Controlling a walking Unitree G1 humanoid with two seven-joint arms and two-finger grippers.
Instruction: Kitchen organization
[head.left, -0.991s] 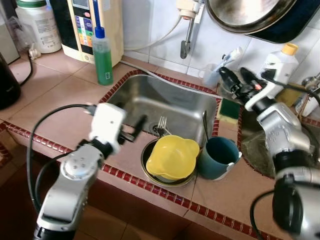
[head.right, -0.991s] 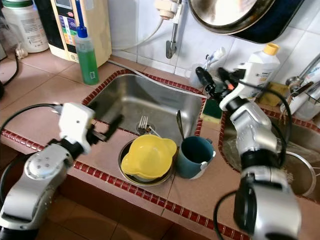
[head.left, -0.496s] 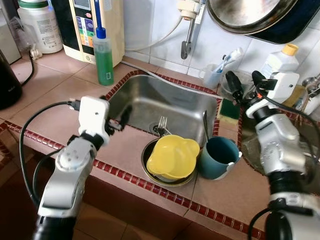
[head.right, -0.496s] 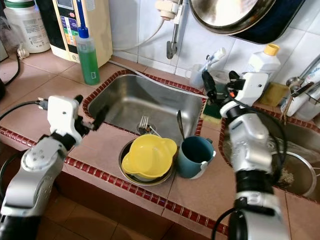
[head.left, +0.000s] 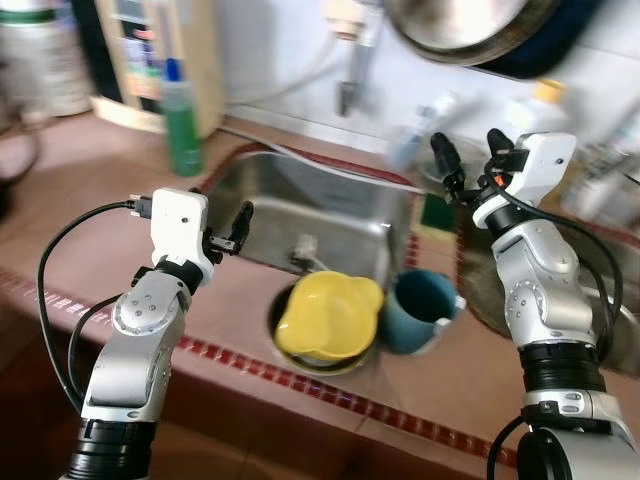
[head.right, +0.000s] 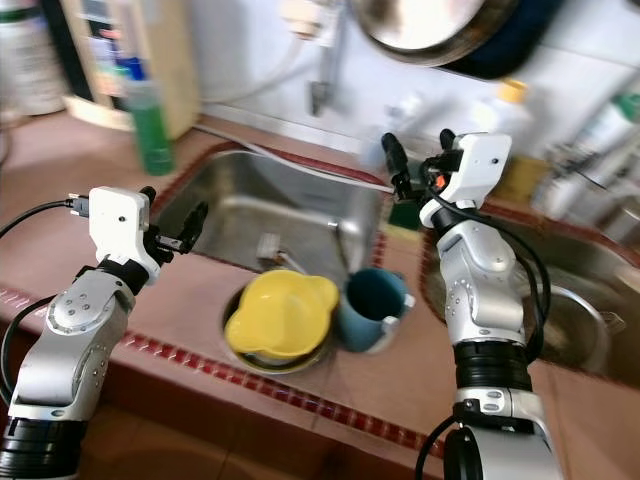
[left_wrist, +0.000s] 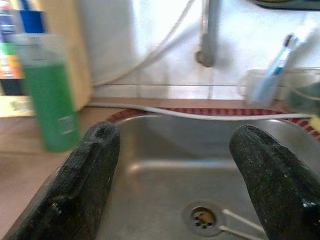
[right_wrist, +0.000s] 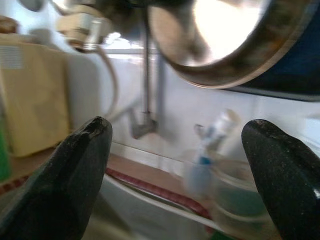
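My left gripper (head.left: 236, 222) hangs spread and empty over the sink's (head.left: 330, 210) near-left rim. My right gripper (head.left: 468, 160) is raised, fingers apart, above the far-right corner. The yellow bowl (head.left: 328, 315) and teal mug (head.left: 418, 310) touch on the near ledge; the basin behind them has room.

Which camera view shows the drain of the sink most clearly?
The left wrist view: the drain sits sharp and near between the left gripper's open fingers, in the sink floor. In both eye views that spot is motion-blurred and small. The right wrist view looks at the wall.
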